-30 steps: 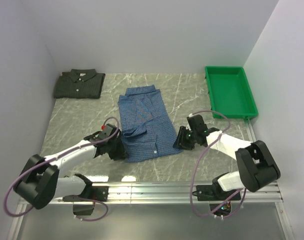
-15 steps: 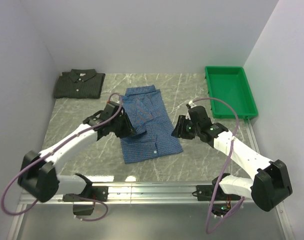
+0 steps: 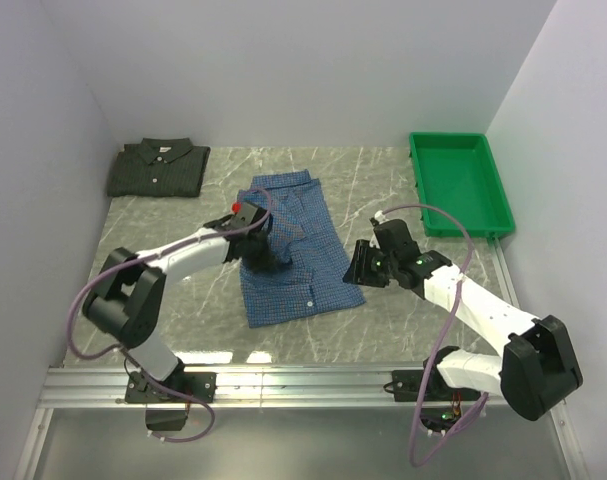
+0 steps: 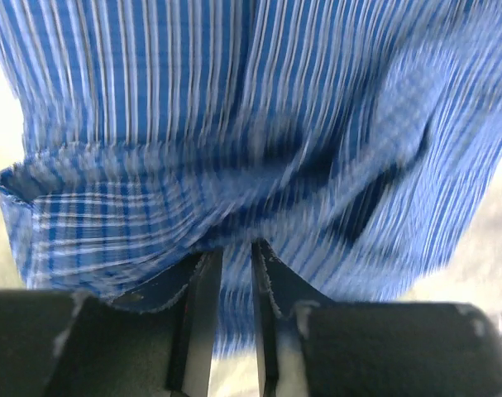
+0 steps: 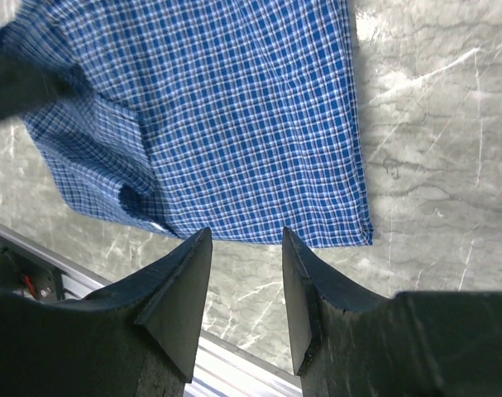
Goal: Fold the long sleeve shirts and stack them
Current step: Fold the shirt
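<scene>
Looking down at the tabletop [image 3: 383, 190], the blue shirt [image 3: 303, 280] lies about in the middle, collar toward the back wall, partly folded. The left end effector [image 3: 261, 250] is over the shirt's left side. In its wrist view the fingers [image 4: 203, 314] are nearly together with nothing pinched between them, so it's not holding the blue shirt. The right end effector [image 3: 358, 268] sits just off the shirt's right edge, fingers spread, nothing in them, so released. The dark check shirt [image 3: 158, 170] lies folded in the back left corner, well apart. The green tray [image 3: 461, 185] sits back right.
</scene>
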